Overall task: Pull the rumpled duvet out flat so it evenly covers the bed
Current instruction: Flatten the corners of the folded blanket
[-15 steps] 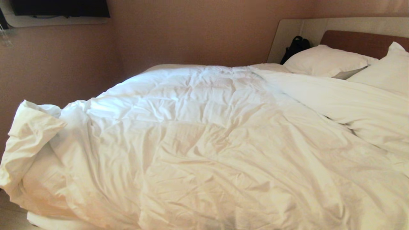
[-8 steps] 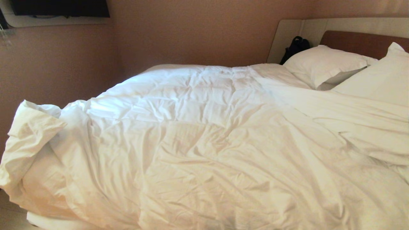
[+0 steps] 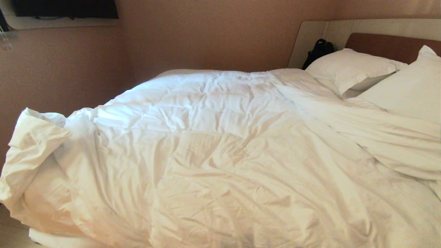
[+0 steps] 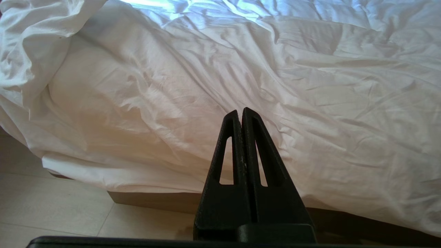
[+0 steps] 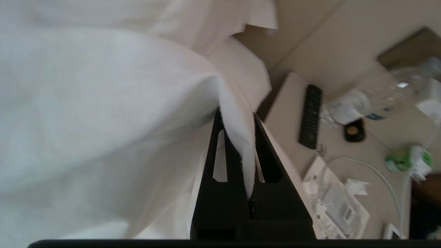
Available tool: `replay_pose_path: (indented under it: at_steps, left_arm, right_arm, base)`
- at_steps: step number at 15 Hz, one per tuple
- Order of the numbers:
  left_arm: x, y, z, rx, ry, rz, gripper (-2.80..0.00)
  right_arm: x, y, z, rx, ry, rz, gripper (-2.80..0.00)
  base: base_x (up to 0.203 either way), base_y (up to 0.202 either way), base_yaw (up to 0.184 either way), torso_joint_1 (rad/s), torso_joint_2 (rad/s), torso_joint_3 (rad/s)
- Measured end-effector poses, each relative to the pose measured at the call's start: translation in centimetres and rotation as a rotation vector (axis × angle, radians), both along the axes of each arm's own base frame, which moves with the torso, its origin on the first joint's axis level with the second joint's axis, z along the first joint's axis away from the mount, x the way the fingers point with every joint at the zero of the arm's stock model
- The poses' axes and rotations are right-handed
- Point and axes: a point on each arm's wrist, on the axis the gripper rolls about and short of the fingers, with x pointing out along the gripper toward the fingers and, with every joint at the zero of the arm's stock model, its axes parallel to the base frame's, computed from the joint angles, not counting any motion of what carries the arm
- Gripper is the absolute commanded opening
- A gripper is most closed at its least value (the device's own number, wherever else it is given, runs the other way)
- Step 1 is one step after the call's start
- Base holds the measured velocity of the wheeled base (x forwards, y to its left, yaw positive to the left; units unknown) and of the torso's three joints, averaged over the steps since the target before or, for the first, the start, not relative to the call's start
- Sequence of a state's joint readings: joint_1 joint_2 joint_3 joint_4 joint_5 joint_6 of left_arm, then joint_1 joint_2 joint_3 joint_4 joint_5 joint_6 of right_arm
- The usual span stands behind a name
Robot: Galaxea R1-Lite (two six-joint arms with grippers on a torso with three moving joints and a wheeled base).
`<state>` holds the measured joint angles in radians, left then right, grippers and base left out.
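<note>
Pink-brown walls enclose the bed, whose brown headboard stands at your far right behind two pillows. You see the duvet spread over most of the mattress, its left corner bunched and folded back, its right edge gathered into a diagonal ridge below the pillows. Expect soft, bulky, light cloth: it will stretch and drag rather than slide as one piece, and a pinch on a hem or corner should hold better than a pinch on the puffy middle. Your right gripper, outside the head view, is clamped on a fold of the duvet's edge, beside a cluttered bedside table. Your left gripper is closed on nothing, parked low before the bed's near side, apart from the cloth.
</note>
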<state>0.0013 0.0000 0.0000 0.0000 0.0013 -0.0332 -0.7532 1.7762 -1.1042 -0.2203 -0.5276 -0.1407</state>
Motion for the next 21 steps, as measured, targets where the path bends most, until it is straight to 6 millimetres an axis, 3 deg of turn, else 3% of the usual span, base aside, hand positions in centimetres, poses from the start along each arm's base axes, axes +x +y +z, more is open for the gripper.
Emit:
replay_pose_path:
  at_steps: [6,13,19,21]
  left_arm:
    - [0.0,0.0,0.0,0.000,0.000,0.000,-2.80]
    - [0.0,0.0,0.0,0.000,0.000,0.000,-2.80]
    - [0.0,0.0,0.0,0.000,0.000,0.000,-2.80]
    - [0.0,0.0,0.0,0.000,0.000,-0.001,-2.80]
  right_arm:
    - [-0.2,-3.0,-1.3,-0.072,0.022,-0.127,-2.80]
    - [-0.6,-2.3,-1.5,-0.051,-0.005,-0.043,-2.80]
    - [-2.0,0.0,2.1,0.014,-0.097,0.171,-2.80]
    - [-2.0,-0.1,4.3,0.022,-0.152,0.231,-2.80]
  base:
    - [0.000,0.000,0.000,0.000,0.00,0.000]
    - [0.000,0.000,0.000,0.000,0.00,0.000]
    - [0.000,0.000,0.000,0.000,0.00,0.000]
    - [0.000,0.000,0.000,0.000,0.00,0.000]
